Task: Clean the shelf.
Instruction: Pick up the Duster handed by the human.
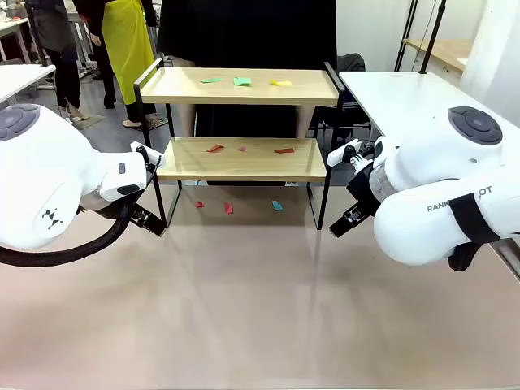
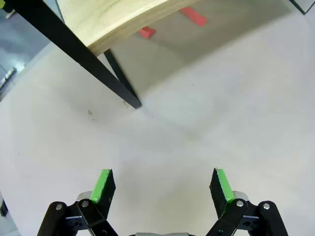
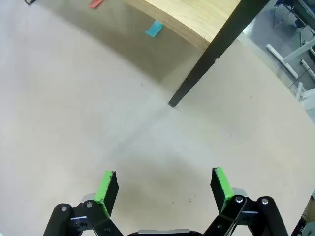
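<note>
The shelf [image 1: 313, 88], upper centre, had smooth pale wooden boards in a matt black metal frame. The worktop [image 1: 260, 309] looked matt beige. The left arm [image 1: 49, 187] and right arm [image 1: 439, 203] were glossy white.

You face the shelf [image 1: 187, 162], which stands upright and square-on at the far middle of the table [image 1: 260, 309]. It has two light wooden boards, one above the other, in a thin black metal frame with raised rails at both ends. The upper board carries two green scraps [image 1: 242, 81] and a yellow scrap [image 1: 281, 82]. The lower board carries three reddish scraps [image 1: 214, 149]. Its thin black legs rest on the tabletop.
</note>
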You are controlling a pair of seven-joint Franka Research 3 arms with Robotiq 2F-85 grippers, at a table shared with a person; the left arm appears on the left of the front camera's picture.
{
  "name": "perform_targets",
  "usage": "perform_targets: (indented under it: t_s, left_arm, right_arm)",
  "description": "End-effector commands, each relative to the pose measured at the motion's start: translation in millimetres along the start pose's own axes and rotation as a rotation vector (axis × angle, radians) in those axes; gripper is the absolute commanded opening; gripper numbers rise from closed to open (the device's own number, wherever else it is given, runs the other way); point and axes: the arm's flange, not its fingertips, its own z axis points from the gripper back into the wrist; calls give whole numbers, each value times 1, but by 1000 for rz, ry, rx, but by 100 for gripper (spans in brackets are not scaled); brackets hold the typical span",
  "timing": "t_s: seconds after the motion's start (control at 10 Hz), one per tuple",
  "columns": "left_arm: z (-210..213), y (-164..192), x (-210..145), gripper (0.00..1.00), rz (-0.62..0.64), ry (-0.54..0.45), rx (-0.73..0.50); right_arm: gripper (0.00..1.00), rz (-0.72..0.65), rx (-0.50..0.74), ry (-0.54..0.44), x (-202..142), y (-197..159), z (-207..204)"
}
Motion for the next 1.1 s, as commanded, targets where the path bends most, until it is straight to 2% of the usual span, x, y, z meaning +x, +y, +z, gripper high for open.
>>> perform_targets:
  t_s: [0.0,0.8,0.9,1.0]
  left_arm:
    - [0,0,0,100,0,0,0]
    - [0,0,0,100,0,0,0]
    - [0,0,0,100,0,0,0]
    - [11,3,14,100,-9,-16,-91]
  right_arm:
    - [100,0,0,0,0,0,0]
    - [100,1,0,0,0,0,0]
    - [100,18,29,-34,18,-7,13]
    - [100,8,55,-67,37,-21,30]
